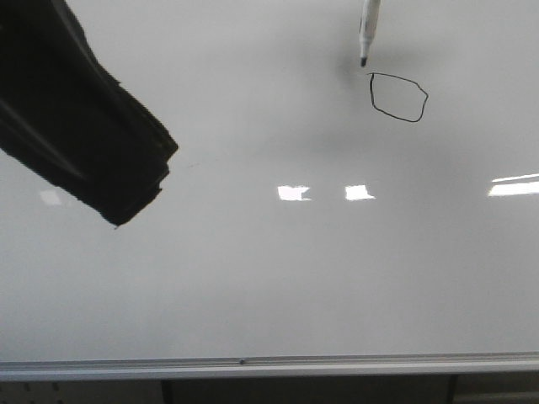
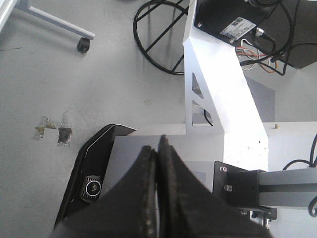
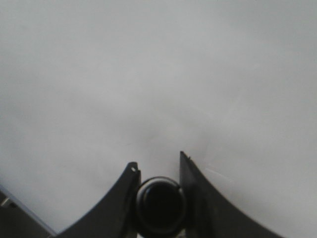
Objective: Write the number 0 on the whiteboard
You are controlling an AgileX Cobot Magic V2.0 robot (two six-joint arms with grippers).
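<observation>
The whiteboard (image 1: pixel 253 278) fills the front view, glossy pale grey with a silver rail along its near edge. A thin black closed loop, the number 0 (image 1: pixel 398 98), sits at the upper right. A white marker (image 1: pixel 369 25) with a black tip hangs just left of the loop's top, its tip slightly off the line. In the right wrist view my right gripper (image 3: pixel 158 166) is shut on the marker's round black end (image 3: pixel 160 203), facing the bare whiteboard (image 3: pixel 148 74). My left gripper (image 1: pixel 139 198) hovers at the left, shut and empty; in its wrist view the left gripper (image 2: pixel 157 145) shows its jaws pressed together.
Bright rectangular glare patches (image 1: pixel 294 193) lie across the middle of the board. The left wrist view looks down at the grey floor (image 2: pixel 74 99), a caster wheel (image 2: pixel 82 46), cables (image 2: pixel 158 34) and the robot's white metal frame (image 2: pixel 223 99).
</observation>
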